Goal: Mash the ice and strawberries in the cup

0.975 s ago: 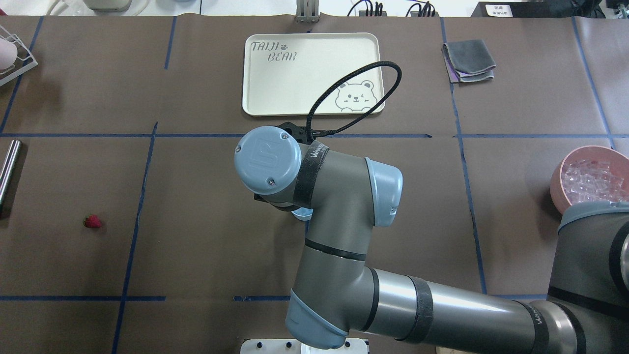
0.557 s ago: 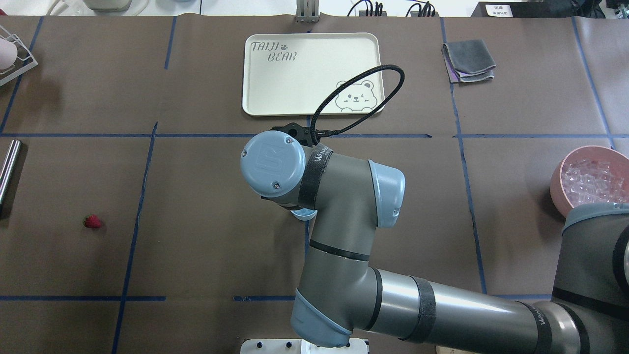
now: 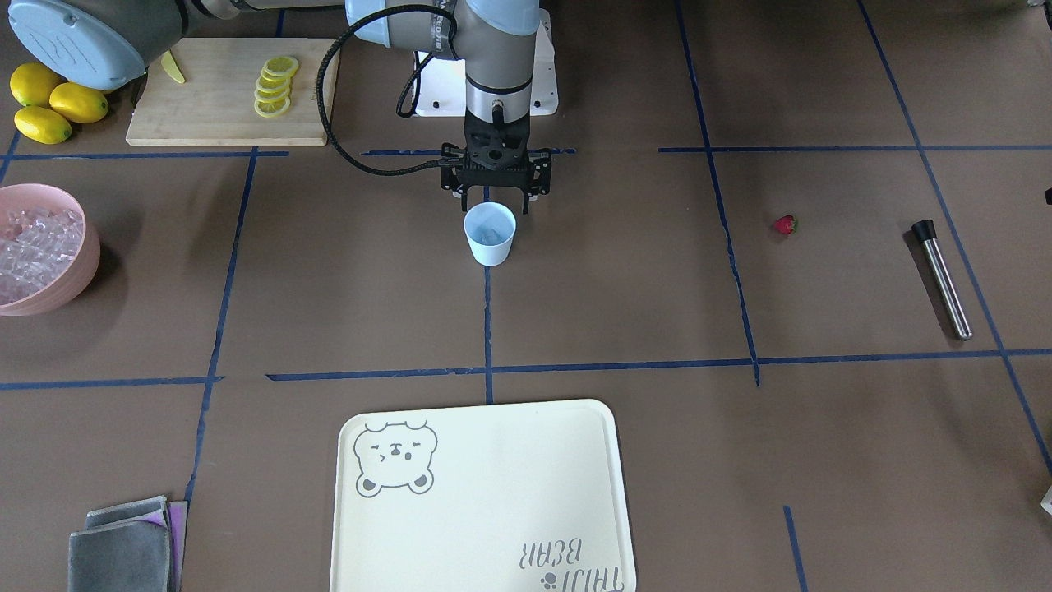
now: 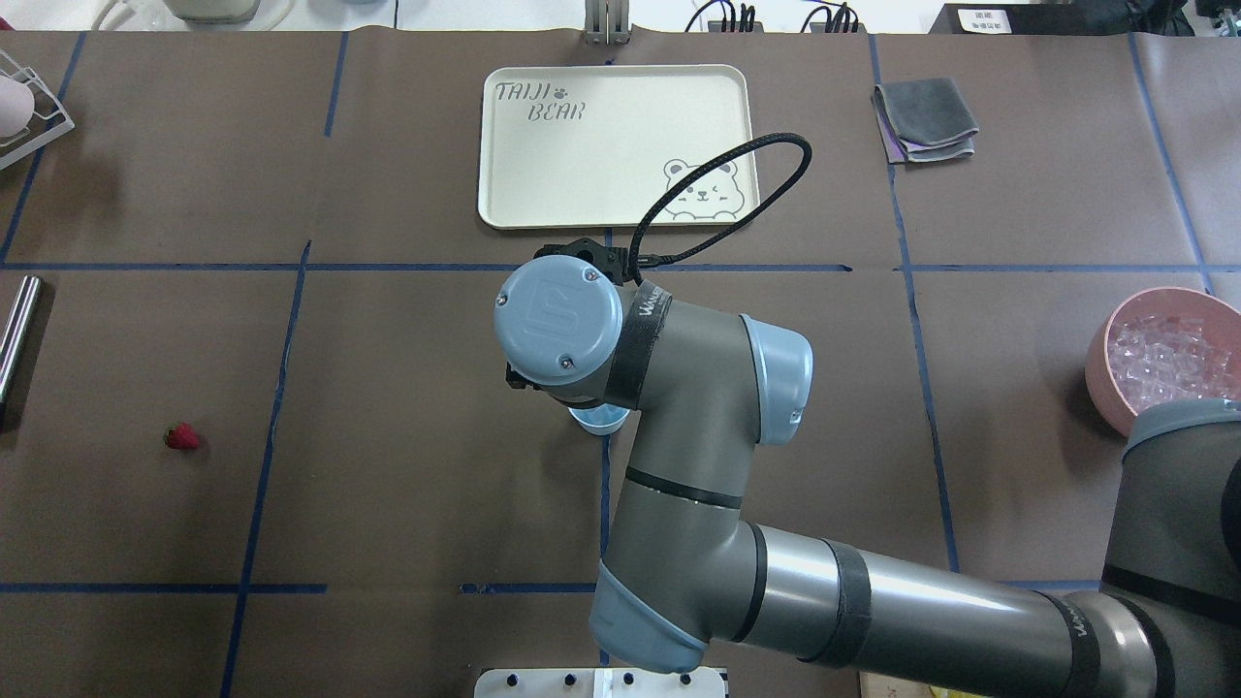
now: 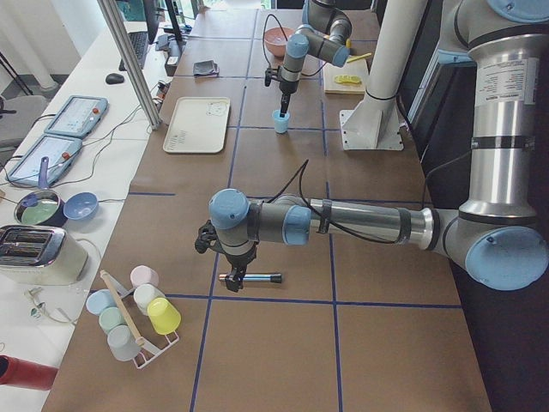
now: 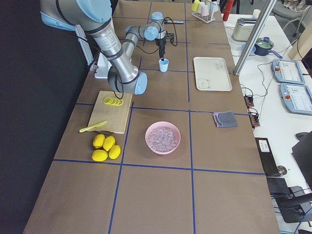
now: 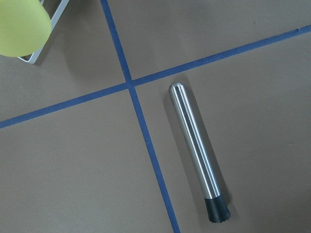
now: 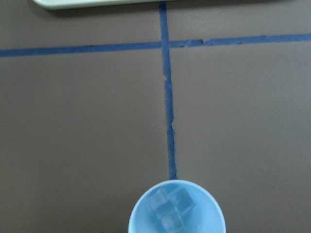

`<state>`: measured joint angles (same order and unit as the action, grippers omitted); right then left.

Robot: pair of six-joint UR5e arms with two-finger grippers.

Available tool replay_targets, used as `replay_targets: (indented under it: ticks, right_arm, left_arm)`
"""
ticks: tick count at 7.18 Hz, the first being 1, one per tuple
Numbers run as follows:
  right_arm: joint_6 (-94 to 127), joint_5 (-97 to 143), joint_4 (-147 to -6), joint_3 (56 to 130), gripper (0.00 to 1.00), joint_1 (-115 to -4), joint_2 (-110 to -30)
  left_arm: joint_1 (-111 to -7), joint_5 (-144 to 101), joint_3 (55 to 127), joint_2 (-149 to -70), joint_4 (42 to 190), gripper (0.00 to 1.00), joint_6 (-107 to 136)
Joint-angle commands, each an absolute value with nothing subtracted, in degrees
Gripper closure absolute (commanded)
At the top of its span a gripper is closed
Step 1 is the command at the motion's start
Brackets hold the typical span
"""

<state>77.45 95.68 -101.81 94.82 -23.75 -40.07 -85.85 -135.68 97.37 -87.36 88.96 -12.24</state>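
The right gripper [image 3: 496,202] is hanging straight down over the middle of the counter [image 3: 625,271] with its two fingers spread and nothing between them. It is poised just above the mouth of the pale blue cup [image 3: 491,247], slightly toward the robot's side of it. The cup is standing upright on a blue tape line, and a few clear ice cubes [image 8: 169,208] are lying in its bottom. The left gripper [image 5: 234,281] is hovering low at the counter's left end, right over the steel muddler [image 7: 196,150] that is lying flat there; whether its fingers are apart or together cannot be told. The strawberry [image 4: 182,436] is lying on the bare counter between the muddler and the cup, well apart from the cup and nearer the muddler. Beyond the cup, on the far side from the robot, the cream bear tray [image 4: 582,165] is sitting, with folded grey cloths [image 4: 924,118] resting to the right of it. At the right end a pink bowl [image 3: 86,255] is holding a heap of more ice. Near it, on the robot's side, lemon slices [image 3: 274,86] are lying on a wooden cutting board [image 3: 214,107] beside whole lemons [image 3: 53,103].
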Motion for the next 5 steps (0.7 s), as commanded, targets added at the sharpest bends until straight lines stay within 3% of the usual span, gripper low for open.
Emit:
replay_targets:
  ticks: [1,5]
  right_arm:
    - [72.03,104.52,-101.78,95.97,0.01,-34.12,-43.39]
    - [34.82,125.03,-101.51,101.67,0.01,-60.67,-61.20]
  left_arm:
    - [-85.43,-135.18,97.82,-87.54,89.03,0.00,-12.04]
    - [-84.99,-135.18,97.56,-91.05,92.43,0.00,-11.86]
